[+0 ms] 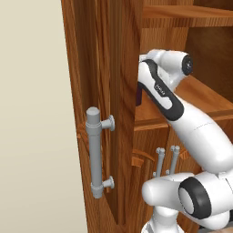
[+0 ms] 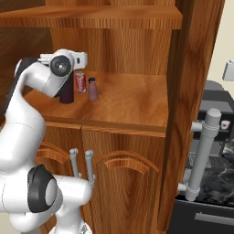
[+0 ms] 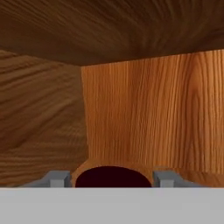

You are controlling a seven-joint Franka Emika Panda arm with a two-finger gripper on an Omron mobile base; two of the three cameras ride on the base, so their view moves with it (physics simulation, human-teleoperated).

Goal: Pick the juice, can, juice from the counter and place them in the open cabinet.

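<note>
The open cabinet [image 2: 137,98] has a wooden shelf at chest height. On it stand a tall dark maroon juice bottle [image 2: 67,95], the small red can [image 2: 80,82] just behind it, and a shorter purple juice bottle [image 2: 93,89] to the right. My hand reaches over the tall bottle, which rests upright on the shelf. In the hand view my gripper [image 3: 110,178] straddles that bottle's dark top [image 3: 113,174], with a grey fingertip [image 3: 57,178] standing clear of it on each side. A sliver of the same bottle [image 1: 138,96] peeks past the door edge.
The cabinet door [image 1: 113,91] with its grey bar handle [image 1: 94,152] stands open at the left. An upper shelf [image 2: 105,18] hangs low over the hand. Two lower doors with grey handles [image 2: 81,167] sit beneath. The marbled counter [image 2: 218,176] lies to the right.
</note>
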